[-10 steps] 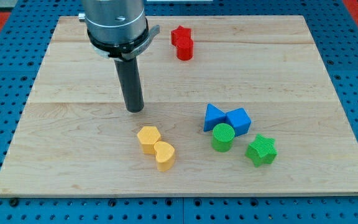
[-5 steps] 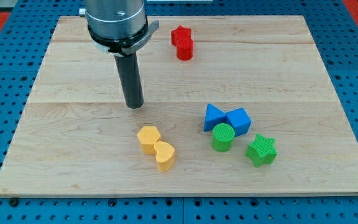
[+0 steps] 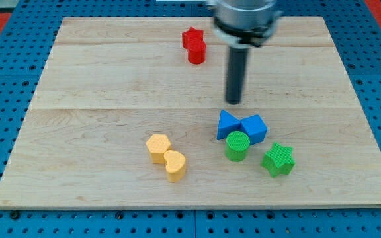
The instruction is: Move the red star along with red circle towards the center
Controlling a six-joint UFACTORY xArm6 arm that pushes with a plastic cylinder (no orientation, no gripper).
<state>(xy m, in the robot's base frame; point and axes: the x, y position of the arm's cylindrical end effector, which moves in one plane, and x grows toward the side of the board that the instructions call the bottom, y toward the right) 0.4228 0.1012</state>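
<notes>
Currently red star (image 3: 192, 37) and red circle (image 3: 196, 52) sit touching at the bench's (image 3: 78, 79) far edge. No hand, only my tip (image 3: 234, 101), near-right of them. Light, rigid, slide-prone: push from the star's far side.

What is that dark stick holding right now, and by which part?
Nothing. My tip has no grasping part and touches no block: it stands apart, above the two blue blocks and to the lower right of the red star and red circle.

Up-left of my tip (image 3: 234, 101) sit the red star (image 3: 191, 37) and red circle (image 3: 196, 53). Just below it lie blue blocks (image 3: 241, 125), then green ones (image 3: 256, 151); yellow ones (image 3: 166, 156) lie down-left.
</notes>
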